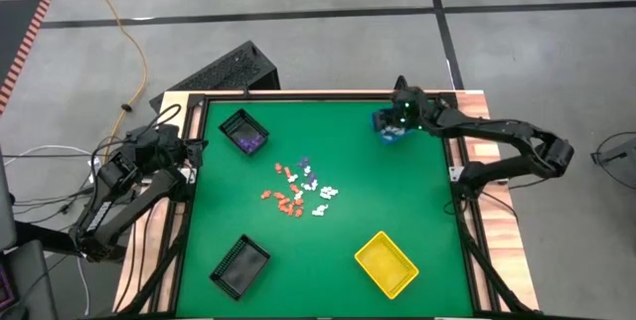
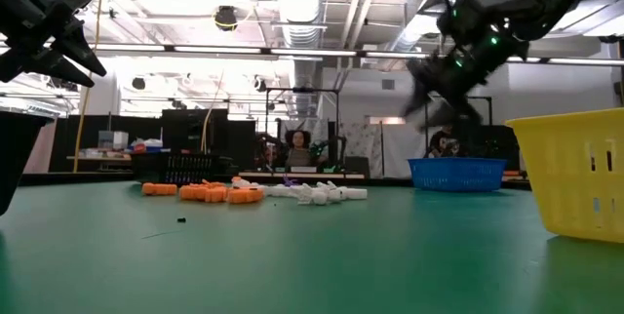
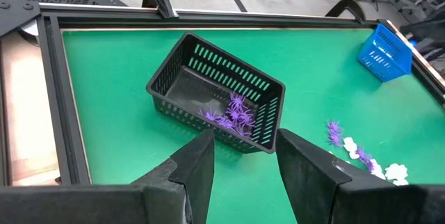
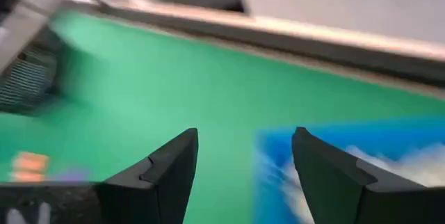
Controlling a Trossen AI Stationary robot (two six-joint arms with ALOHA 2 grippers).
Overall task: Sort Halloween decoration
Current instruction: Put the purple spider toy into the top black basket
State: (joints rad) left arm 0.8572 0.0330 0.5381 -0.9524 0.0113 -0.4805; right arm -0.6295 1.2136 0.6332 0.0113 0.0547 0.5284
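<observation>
My right gripper hangs open and empty, the blue bin just below; my left gripper waits open.

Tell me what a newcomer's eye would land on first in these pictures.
Probably the scatter of Halloween decoration in orange, white and purple at the middle of the green table. Four bins ring it: a yellow bin near the front, a blue bin under the open right gripper, and two black ones, the far-left black bin holding purple pieces.

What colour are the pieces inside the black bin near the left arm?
Purple, clearest in the left wrist view.
</observation>
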